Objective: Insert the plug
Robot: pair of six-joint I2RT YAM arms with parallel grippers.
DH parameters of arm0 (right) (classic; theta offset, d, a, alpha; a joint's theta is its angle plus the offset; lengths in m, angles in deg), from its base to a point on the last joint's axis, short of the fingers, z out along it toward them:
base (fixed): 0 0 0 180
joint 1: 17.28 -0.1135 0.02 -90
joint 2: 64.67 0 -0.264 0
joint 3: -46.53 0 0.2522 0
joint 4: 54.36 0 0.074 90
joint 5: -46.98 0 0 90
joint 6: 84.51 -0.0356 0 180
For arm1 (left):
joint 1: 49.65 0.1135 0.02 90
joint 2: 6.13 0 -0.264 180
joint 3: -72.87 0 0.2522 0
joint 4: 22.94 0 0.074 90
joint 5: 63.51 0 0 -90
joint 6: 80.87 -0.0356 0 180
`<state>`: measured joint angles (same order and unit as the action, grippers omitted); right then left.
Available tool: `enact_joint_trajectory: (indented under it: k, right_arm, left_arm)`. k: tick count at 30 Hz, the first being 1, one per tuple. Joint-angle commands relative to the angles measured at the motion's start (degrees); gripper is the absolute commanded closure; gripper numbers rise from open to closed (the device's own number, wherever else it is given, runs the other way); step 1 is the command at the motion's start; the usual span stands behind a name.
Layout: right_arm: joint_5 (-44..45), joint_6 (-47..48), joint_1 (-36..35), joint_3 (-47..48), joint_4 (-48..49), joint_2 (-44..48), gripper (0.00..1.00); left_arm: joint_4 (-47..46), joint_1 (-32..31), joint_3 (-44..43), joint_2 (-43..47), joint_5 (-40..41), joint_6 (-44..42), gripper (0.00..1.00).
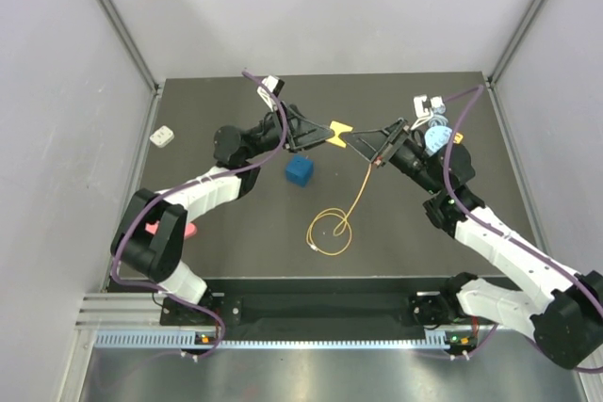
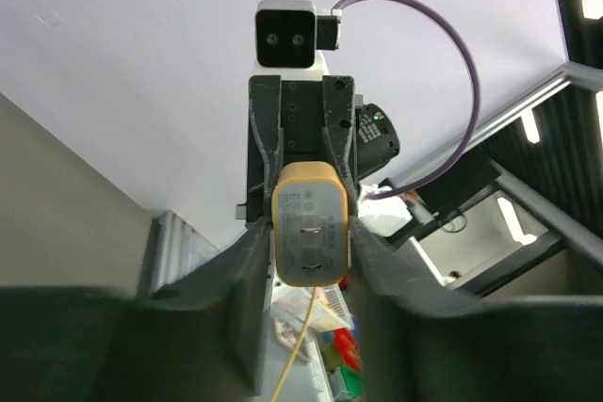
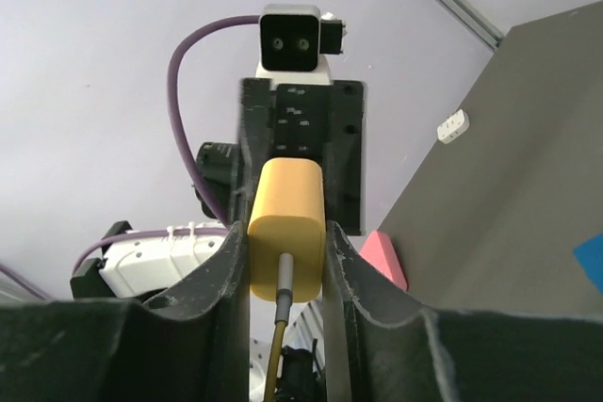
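- Plug [image 3: 285, 233], small yellow rectangular block on thin yellow cable [image 1: 356, 197]: pinched between the fingers of the right gripper [image 3: 285, 247], held up over the black table [image 1: 236, 251], mid-table.
- Left gripper [image 2: 311, 247] is opening, letting go of the same plug.
- Plug passes from left gripper to right; not seated yet.

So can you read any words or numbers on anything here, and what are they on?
Nothing here can be read.
Yellow plug: tiny grey print on its end face, too small to read.
Colourful things under it in the left wrist view: too blurred to read.
Small white piece at the left of the top view: too small to show any marks.
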<state>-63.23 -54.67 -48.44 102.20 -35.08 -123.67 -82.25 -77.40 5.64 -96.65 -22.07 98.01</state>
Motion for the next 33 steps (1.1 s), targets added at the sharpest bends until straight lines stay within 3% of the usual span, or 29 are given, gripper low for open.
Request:
enact_joint_trajectory:
  k: [1,2,7,10,11,12,14,15,16,19,23,29,33]
  right_arm:
    - [3.05,1.09,-1.01,-0.6,1.51,3.97,1.0]
    - [3.85,3.27,-0.92,-0.43,-1.72,4.94,1.0]
    - [7.02,10.41,1.18,5.89,-16.84,7.76,1.0]
    - [8.6,14.09,3.98,8.44,-24.93,8.29,1.0]
    - [10.0,15.5,4.61,11.15,-28.17,8.12,1.0]
    - [11.93,16.99,5.31,13.0,-37.69,7.85,1.0]
    - [21.4,22.27,6.72,16.78,-47.14,6.1,1.0]
    - [25.61,23.41,7.07,20.45,-51.54,5.05,1.0]
    - [32.44,24.73,8.12,21.97,-58.8,2.78,1.0]
    - [38.91,25.09,12.07,25.32,-66.49,-1.45,1.0]
    - [38.67,25.35,18.14,27.08,-68.72,-6.46,1.0]
    - [34.88,26.24,27.19,33.31,-71.26,-18.94,1.0]
    - [40.67,25.18,28.17,44.12,-78.98,-29.48,1.0]
  left_arm:
    - [0.18,-0.46,0.81,1.83,0.03,-3.7,0.5]
    - [2.31,-0.38,1.7,2.62,0.74,-6.59,0.02]
    - [15.05,-0.38,5.13,8.68,4.08,-16.27,0.01]
    - [26.81,0.23,4.09,12.19,5.05,-26.43,0.01]
    - [36.51,0.24,3.3,13.08,6.44,-29.61,0.01]
    - [44.43,0.32,2.07,13.96,7.67,-33.56,0.01]
    - [58.16,0.24,-3.37,15.55,10.74,-45.95,0.01]
    - [70.41,0.24,-5.22,15.46,13.72,-49.64,0.01]
    - [75.23,0.24,-8.54,15.46,14.62,-56.12,0.01]
    - [91.82,-0.02,-13.39,15.64,22.69,-66.6,0.01]
    - [96.9,-0.47,-11.75,19.14,39.47,-72.0,0.01]
    - [88.12,-0.47,-0.68,25.92,47.58,-67.62,0.01]
    - [90.73,-0.47,-0.05,24.35,54.35,-64.63,0.01]
